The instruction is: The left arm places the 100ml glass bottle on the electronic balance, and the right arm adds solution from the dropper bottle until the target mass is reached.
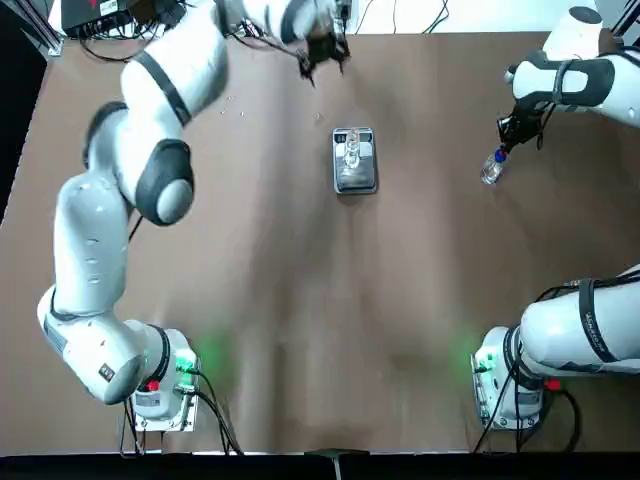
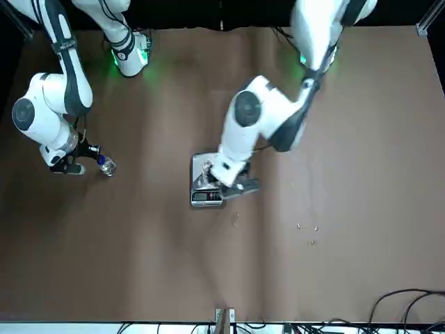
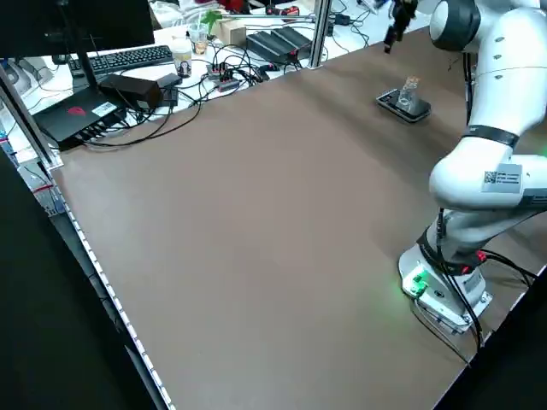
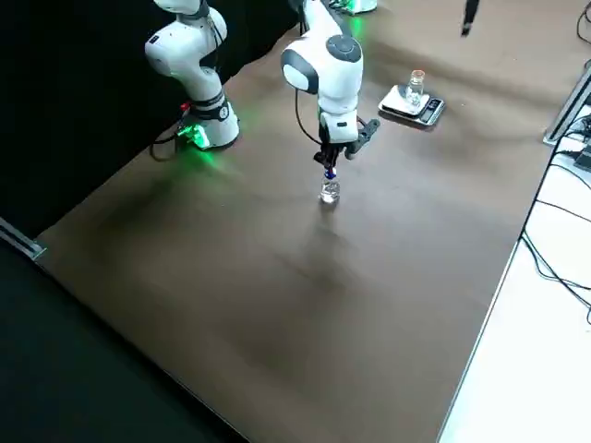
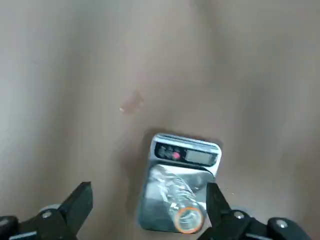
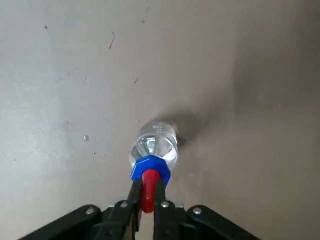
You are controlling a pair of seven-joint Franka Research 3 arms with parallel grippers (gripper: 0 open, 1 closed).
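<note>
The electronic balance lies mid-table with the 100ml glass bottle upright on its steel plate; both also show in the left wrist view, balance and bottle. My left gripper hangs open and empty, raised beyond the balance's far end, with its fingers spread wide. To the right, my right gripper is shut on the red tip of the dropper bottle, which stays upright at table level. I cannot tell whether it touches the table.
Brown tabletop all round. Cables, a keyboard and boxes crowd the bench past the table's far edge. The left arm's elbow reaches over the table's left half. Both bases glow green at the near edge.
</note>
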